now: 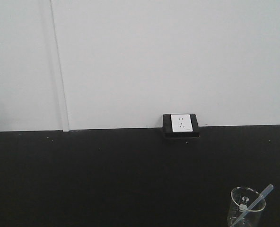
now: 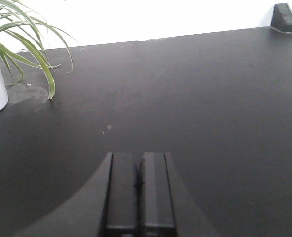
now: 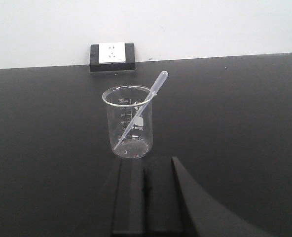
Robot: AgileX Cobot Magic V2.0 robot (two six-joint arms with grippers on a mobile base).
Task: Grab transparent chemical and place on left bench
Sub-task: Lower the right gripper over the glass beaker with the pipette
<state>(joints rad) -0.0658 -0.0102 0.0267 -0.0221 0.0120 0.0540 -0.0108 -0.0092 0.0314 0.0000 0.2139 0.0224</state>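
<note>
Right wrist view showed the pipette [image 3: 137,112] standing in the beaker [image 3: 108,121], tip at its base, bulb slanting up-right past its rim. The right gripper [image 3: 145,169], fingers pressed together and empty, sat just before the beaker, seemingly nearer than the left gripper [image 2: 137,165], likewise closed on nothing.

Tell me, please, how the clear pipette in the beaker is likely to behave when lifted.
The pipette looks thin and plastic, so probably light and bendy. Its smooth round stem may roll once laid flat. It leans on the rim of the beaker, so a sideways pull could tip it.
</note>
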